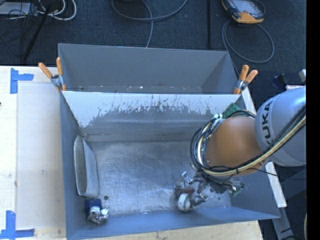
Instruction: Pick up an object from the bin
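My gripper (194, 191) is low over the bin floor near the front right, under the orange wrist cover. A small whitish round thing (183, 201) lies right at its tip, touching or nearly touching it. I cannot tell whether that thing is between the fingers. A small blue and silver object (95, 210) lies in the front left corner, far from the gripper. A long pale grey curved piece (84, 167) rests along the bin's left wall.
The arm comes in from the right over the bin's right rim, with its orange cover and looped cables above the gripper. The sloped bin walls close in on the floor at the back and at both sides.
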Motion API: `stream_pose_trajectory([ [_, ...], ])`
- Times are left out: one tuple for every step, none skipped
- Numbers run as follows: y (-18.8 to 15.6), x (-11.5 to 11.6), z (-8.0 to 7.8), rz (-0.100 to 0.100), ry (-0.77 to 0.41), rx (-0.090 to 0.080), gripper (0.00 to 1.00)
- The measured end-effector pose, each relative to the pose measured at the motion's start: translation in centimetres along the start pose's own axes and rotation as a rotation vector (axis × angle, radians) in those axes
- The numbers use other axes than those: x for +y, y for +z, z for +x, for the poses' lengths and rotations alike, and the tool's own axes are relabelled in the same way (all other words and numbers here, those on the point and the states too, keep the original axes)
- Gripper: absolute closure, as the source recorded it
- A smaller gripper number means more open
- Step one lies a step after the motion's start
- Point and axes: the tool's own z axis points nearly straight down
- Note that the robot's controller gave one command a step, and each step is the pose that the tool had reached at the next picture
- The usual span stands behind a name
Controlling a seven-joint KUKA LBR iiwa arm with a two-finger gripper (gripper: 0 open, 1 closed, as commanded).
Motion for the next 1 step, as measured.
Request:
stream_pose_trajectory([
  [-19.24,1.37,-0.52,-0.006,-0.327,0.008,1.0],
])
